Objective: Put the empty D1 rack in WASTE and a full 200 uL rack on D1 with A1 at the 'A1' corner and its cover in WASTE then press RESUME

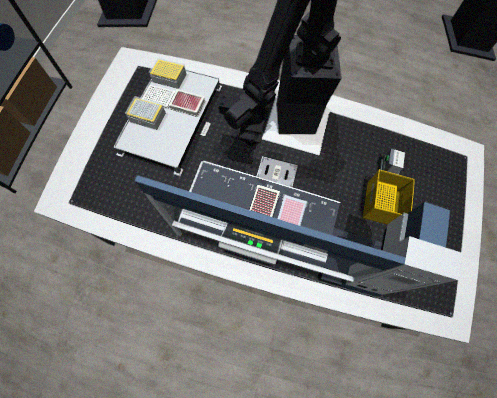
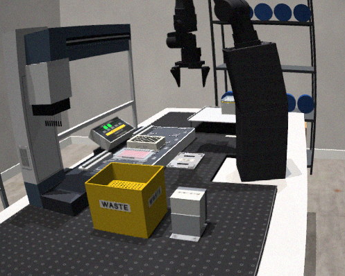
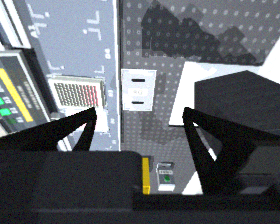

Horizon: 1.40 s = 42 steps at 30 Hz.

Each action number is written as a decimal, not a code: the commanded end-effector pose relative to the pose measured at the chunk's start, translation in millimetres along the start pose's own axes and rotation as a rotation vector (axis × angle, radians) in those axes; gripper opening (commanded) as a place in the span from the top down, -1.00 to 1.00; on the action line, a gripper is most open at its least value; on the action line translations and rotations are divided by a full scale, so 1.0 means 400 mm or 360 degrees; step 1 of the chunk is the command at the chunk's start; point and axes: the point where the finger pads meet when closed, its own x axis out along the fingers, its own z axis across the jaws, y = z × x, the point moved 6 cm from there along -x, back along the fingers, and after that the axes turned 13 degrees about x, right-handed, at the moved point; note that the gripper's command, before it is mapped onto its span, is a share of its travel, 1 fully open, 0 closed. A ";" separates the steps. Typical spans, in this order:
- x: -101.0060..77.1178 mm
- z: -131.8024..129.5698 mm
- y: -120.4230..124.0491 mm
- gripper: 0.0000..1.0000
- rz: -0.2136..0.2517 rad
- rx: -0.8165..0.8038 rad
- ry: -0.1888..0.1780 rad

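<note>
With the empty rack (image 2: 126, 184) lying in WASTE (image 2: 127, 208), I hold the pincer (image 2: 189, 71) wide open and empty high above the counter (image 2: 293, 208), next apparently bound for SHELF (image 1: 153, 145) and a full 200 rack.

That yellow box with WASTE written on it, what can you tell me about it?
The yellow open-topped square bin stands upright on the black perforated table top, beside a small grey box. White labels reading WASTE sit on two of its sides. Inside lies a yellow perforated tip rack, flat and below the rim. Nothing hangs over the edge, and the robot's black gripper hangs far from it.
</note>
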 end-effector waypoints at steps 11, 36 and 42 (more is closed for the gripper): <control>0.010 0.012 -0.061 -1.00 0.0007 0.0122 0.0019; 0.015 0.040 -0.219 -1.00 0.0012 0.0069 0.0024; 0.015 0.039 -0.220 -1.00 0.0012 0.0071 0.0024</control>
